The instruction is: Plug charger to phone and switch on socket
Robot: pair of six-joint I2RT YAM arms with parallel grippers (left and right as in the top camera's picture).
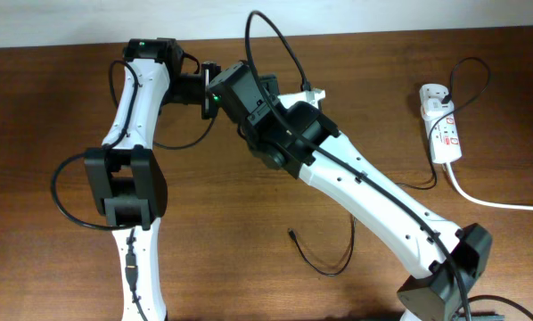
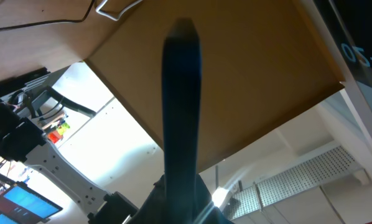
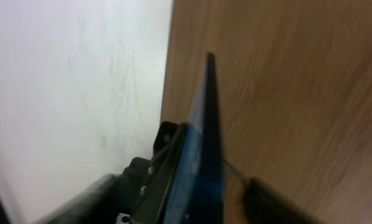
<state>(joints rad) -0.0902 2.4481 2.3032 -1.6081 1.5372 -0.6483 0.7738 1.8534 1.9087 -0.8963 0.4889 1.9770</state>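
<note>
The task is at an early stage, with neither of its two goals met. The slim smartphone with black edges and a bright blue face (image 3: 201, 149) is off the brown wooden table (image 1: 231, 223). It is held on edge near the far side, where the two arms meet, and the arms hide it from the overhead camera. In the right wrist view a dark part lies against each face of the phone, but the right gripper (image 1: 220, 92) is opening, not closed on it. In the left wrist view the phone (image 2: 181, 112) rises as a dark upright slab from the bottom middle. No separate fingers can be made out there, so whether the left gripper (image 1: 198, 89) is clamped on the phone or only close to it cannot be told. The thin black charger cable (image 1: 333, 267) lies loose on the table well apart from both grippers. Its small black connector tip (image 1: 291, 234) is free, pointing at nothing, and nothing is plugged into the phone. The small white oblong power strip (image 1: 442, 125) sits far to the right with its thick white cord (image 1: 489, 201) trailing off. No arm is near it, and its red-marked switches are too small to read. What is left appears to be steadying the phone, fetching the connector tip, seating it in the phone's port, and then pressing the switch.
</note>
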